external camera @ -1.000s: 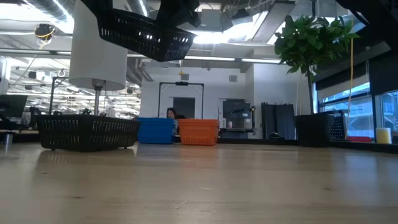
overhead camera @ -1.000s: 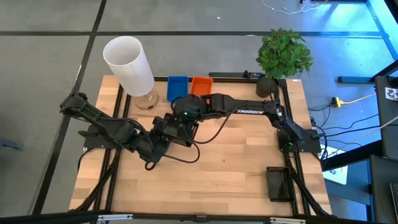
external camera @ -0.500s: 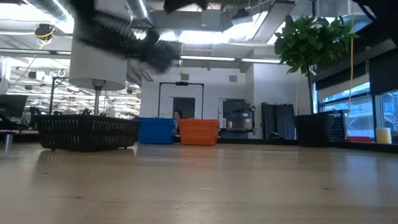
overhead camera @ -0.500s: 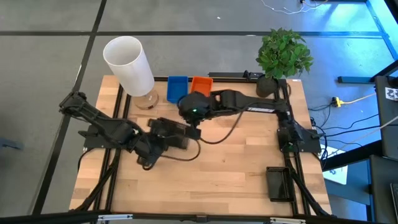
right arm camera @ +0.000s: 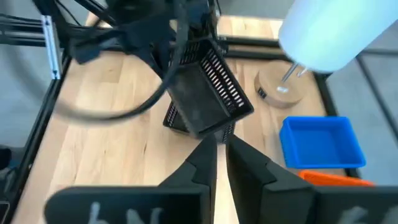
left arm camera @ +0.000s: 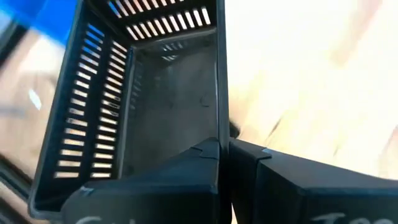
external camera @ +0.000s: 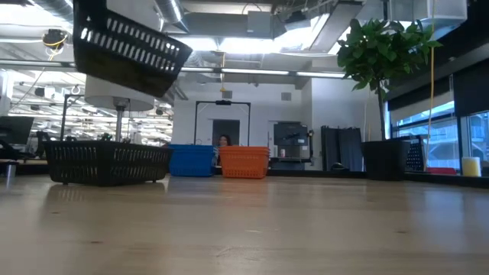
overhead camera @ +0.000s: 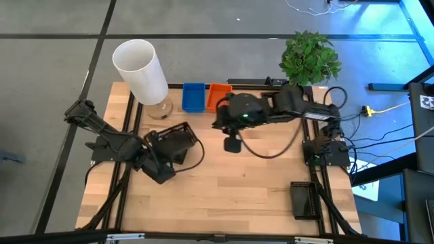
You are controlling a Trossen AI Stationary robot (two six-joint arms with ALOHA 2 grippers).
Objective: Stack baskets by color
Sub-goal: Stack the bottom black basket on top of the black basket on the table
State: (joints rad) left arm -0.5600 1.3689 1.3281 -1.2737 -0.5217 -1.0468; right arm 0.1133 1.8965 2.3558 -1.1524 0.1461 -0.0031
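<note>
A black basket (overhead camera: 175, 141) hangs tilted above the table's left half, also seen high in the low view (external camera: 130, 47). My left gripper (left arm camera: 224, 144) is shut on it and sits at its near-left side (overhead camera: 161, 154). Under it another black basket (external camera: 107, 162) rests flat on its bottom on the table (right arm camera: 180, 119). A blue basket (overhead camera: 193, 97) and an orange basket (overhead camera: 217, 95) stand side by side at the far edge. My right gripper (overhead camera: 232, 144) hangs over the table's middle, its fingers (right arm camera: 221, 146) a narrow gap apart with nothing between them. My left gripper pinches the rim of one side wall (left arm camera: 219, 127) of the black basket, one finger inside the basket and one outside. The fingers lie along that wall. The basket is lifted clear of the table and hangs tilted, its open side turned partly sideways.
A tall white cylinder (overhead camera: 140, 68) on a round foot stands at the far left, close to the held basket. A potted plant (overhead camera: 308, 57) is at the far right corner. A flat black rectangular thing (overhead camera: 305, 200) lies at the near right. Bare wood spans the near middle.
My right gripper has let go of the black basket and drawn up and back toward the table's far right. My left gripper has rolled and shifted a little toward the left edge; the basket has turned about with it and moved left, clear of the table.
</note>
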